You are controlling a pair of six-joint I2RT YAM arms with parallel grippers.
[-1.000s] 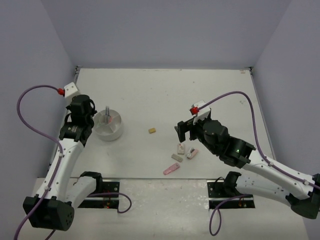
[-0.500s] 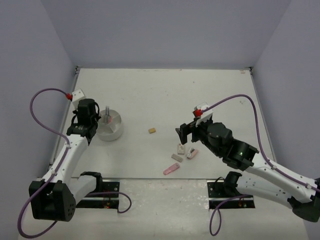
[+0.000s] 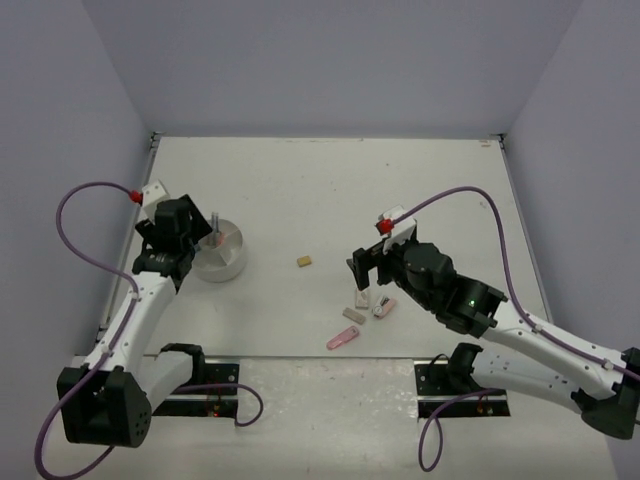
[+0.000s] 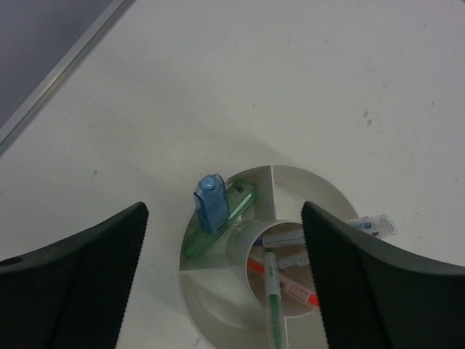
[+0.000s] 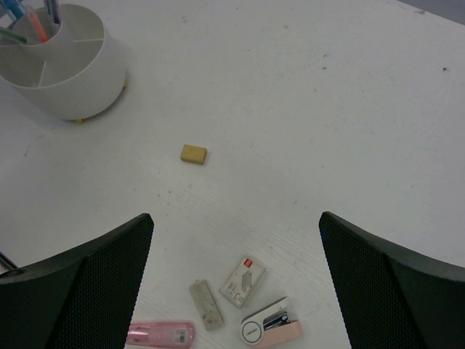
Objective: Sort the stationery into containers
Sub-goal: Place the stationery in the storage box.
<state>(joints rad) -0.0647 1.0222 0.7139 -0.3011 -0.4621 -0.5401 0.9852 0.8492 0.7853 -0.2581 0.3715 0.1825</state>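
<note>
The round white holder stands at the left and is split into compartments. In the left wrist view its rim lies under my left gripper. The left gripper is open and empty above it. A blue marker and a green marker lean in one outer compartment. An orange pen and a green pen lie in the middle one. My right gripper is open and empty above a tan eraser, a grey eraser, a small white block and a pink marker.
A pink and white stapler-like item lies beside the white block. The holder also shows in the right wrist view at the top left. A pen pokes over the holder's far rim. Grey walls enclose the table on three sides.
</note>
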